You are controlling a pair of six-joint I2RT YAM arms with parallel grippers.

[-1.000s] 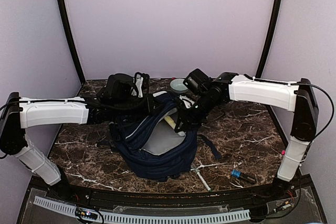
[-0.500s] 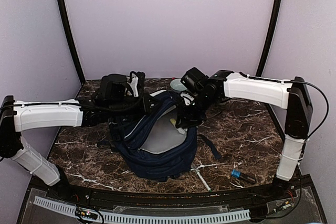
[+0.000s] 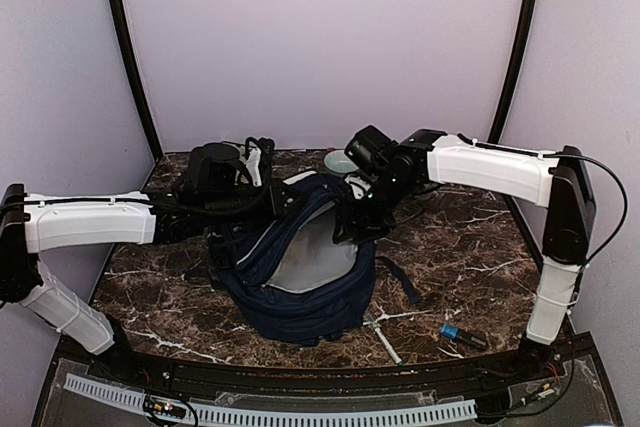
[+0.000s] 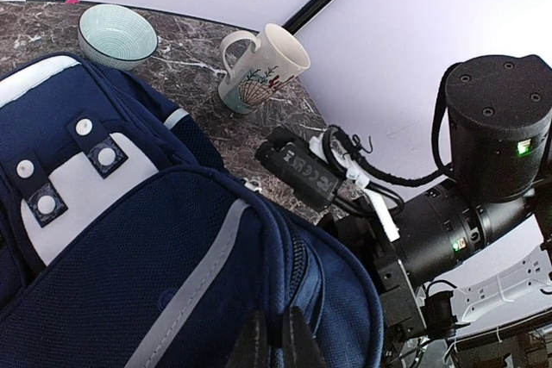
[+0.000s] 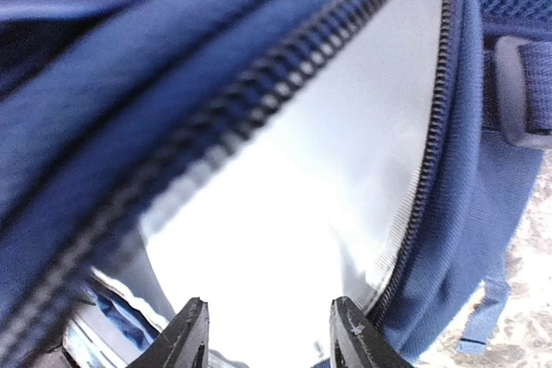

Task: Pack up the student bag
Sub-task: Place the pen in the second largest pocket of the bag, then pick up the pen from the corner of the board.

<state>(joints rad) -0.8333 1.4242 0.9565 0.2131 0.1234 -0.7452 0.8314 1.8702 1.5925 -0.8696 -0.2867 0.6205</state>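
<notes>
bag (image 3: 300, 315) sits on the middle of the bench (image 3: 470, 247), a little toward the left edge, lying with its top pointing to the far edge. it is navy fabric with thin pale stripes. a white patch (image 4: 65, 204) near the top carries small navy tabs with white studs. its main zip (image 5: 285, 109) is undone and the mouth gapes, showing smooth grey lining (image 3: 305, 265) inside. a dark strap (image 3: 400, 282) trails from its right side onto the bench.

left tool (image 3: 290, 202) is at the far left rim of the mouth. in the left wrist view its fingers (image 4: 255, 342) are narrow and pinch a fold of the bag's navy fabric. right tool (image 3: 350, 227) reaches in from the right, its tip down in the mouth. in the right wrist view its fingers (image 5: 191, 333) are spread wide over the lining, with nothing between them.

the bench is dark brown marble with white veins. a pale ribbed bowl (image 4: 117, 36) stands near the far edge, beyond the top of the bag. a cream mug (image 4: 259, 66) with a printed motif stands upright just beside it. toward the near right corner lies a small blue and black item (image 3: 462, 335). a thin pale stick (image 3: 385, 339) lies between it and the bag. what either of these is cannot be told.

plain lilac walls (image 3: 320, 37) close off the far, left and right sides, with black posts (image 3: 125, 47) rising at the two far corners.
</notes>
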